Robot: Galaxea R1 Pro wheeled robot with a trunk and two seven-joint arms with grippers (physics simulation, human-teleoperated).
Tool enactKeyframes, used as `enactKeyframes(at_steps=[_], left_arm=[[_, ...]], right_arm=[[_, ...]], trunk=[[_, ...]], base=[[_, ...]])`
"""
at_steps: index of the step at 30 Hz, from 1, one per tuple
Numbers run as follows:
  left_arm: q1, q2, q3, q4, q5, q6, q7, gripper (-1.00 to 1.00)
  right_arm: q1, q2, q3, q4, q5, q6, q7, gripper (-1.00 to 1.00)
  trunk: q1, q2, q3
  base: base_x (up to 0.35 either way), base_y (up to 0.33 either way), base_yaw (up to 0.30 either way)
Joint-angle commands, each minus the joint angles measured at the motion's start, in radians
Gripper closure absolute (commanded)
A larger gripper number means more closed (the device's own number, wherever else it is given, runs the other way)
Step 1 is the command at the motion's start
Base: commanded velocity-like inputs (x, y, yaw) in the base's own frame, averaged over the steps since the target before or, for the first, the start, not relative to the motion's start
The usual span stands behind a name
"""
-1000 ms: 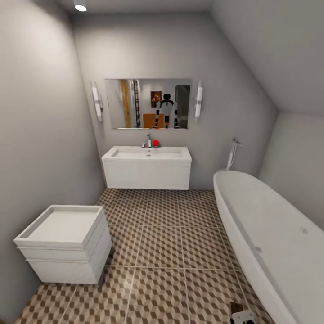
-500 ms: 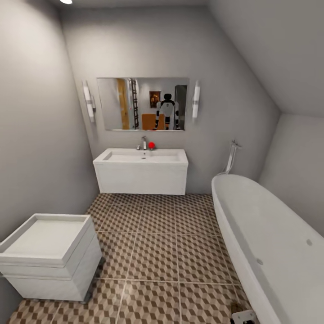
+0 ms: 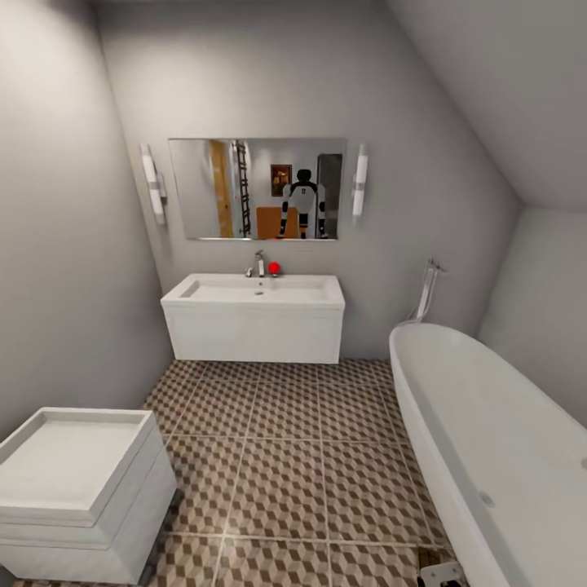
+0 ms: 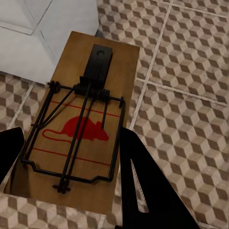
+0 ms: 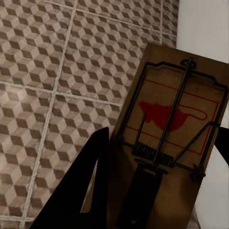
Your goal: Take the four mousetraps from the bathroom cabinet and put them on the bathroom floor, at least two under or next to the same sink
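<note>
Each claw grips a mousetrap above open tiled floor.

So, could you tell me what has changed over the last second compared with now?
The whole robot has moved forward: the whole view shifted, so the sink and mirror sit slightly lower and the white box nearer the corner. Nothing in the room moved. The left hand holds a mousetrap and the right hand holds another mousetrap above the bathroom floor.
</note>
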Motion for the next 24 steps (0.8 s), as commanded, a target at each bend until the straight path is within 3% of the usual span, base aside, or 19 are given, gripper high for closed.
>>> enactKeyframes(at_steps=[1,16,24], left_arm=[[-0.002,0.0,-0.008,0.004,0.008,-0.005,-0.003,1.0],[-0.002,-0.003,-0.009,0.004,0.008,-0.004,-0.003,1.0],[-0.002,-0.004,-0.009,0.004,0.008,-0.003,-0.003,1.0]], right_arm=[[-0.001,0.0,-0.006,0.002,0.009,-0.004,-0.002,1.0],[-0.001,0.0,-0.004,0.002,0.011,-0.007,-0.001,1.0],[-0.001,0.0,-0.004,0.002,0.011,-0.007,-0.001,1.0]], trunk=[[0.001,-0.002,-0.002],[0.001,-0.002,-0.002],[0.001,-0.002,-0.002]], base=[[0.326,0.002,0.0],[0.326,-0.003,0.0],[0.326,-0.106,0.0]])
